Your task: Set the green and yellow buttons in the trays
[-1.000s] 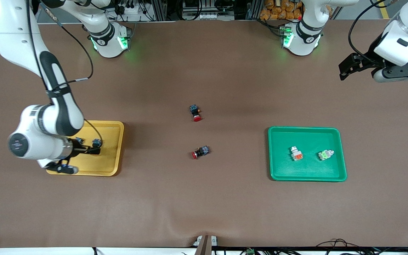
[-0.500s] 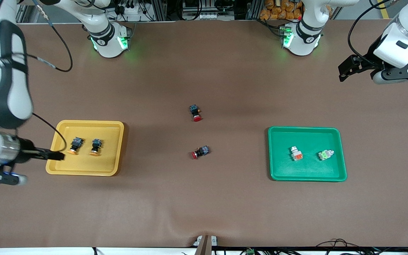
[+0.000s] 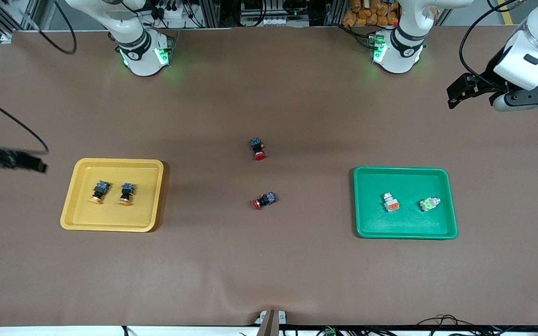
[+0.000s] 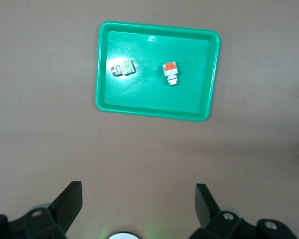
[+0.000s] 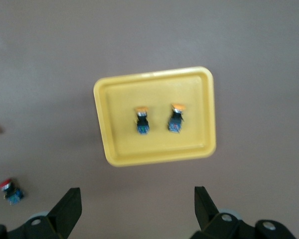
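Observation:
Two black-bodied buttons with orange-yellow caps (image 3: 100, 192) (image 3: 126, 192) lie side by side in the yellow tray (image 3: 77, 219); they also show in the right wrist view (image 5: 142, 120) (image 5: 176, 119). A grey button with an orange face (image 3: 391, 203) and a grey button with a green face (image 3: 428, 204) lie in the green tray (image 3: 367, 224). My right gripper (image 3: 31, 163) is open and empty, high over the table at the right arm's end. My left gripper (image 3: 458, 91) is open and empty, high over the left arm's end.
Two black-bodied buttons with red caps lie on the brown table between the trays, one (image 3: 257, 148) farther from the front camera, one (image 3: 263, 201) nearer. Both of them show in the right wrist view (image 5: 11, 191), one only partly.
My right arm has lifted off the yellow tray and swung out toward the table's end, leaving both orange-yellow buttons in the tray. The left arm has barely moved.

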Controlling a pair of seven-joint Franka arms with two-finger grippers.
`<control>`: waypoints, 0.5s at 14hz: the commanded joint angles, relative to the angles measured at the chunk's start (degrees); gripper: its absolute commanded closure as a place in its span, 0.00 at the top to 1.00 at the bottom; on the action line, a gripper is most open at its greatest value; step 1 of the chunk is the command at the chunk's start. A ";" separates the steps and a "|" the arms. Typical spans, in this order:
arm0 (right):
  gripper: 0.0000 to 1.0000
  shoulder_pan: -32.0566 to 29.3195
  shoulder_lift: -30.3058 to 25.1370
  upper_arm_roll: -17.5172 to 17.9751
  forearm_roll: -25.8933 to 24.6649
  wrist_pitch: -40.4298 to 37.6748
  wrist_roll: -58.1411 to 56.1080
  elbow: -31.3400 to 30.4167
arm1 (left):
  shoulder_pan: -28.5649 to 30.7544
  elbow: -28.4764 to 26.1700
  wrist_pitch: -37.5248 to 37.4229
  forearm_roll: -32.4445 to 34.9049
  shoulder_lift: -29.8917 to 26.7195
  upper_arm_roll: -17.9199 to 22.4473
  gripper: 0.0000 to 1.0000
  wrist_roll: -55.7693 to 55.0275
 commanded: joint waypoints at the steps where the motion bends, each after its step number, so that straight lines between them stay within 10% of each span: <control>1: 1.00 -0.38 -5.71 0.88 -0.30 -4.95 0.29 -0.60 | 0.87 2.31 -0.13 -0.25 0.82 -0.65 1.00 0.12; 7: 1.00 0.24 -25.12 0.79 -0.56 10.81 0.04 -30.60 | 1.04 6.45 -1.80 -0.16 3.11 0.93 1.00 0.38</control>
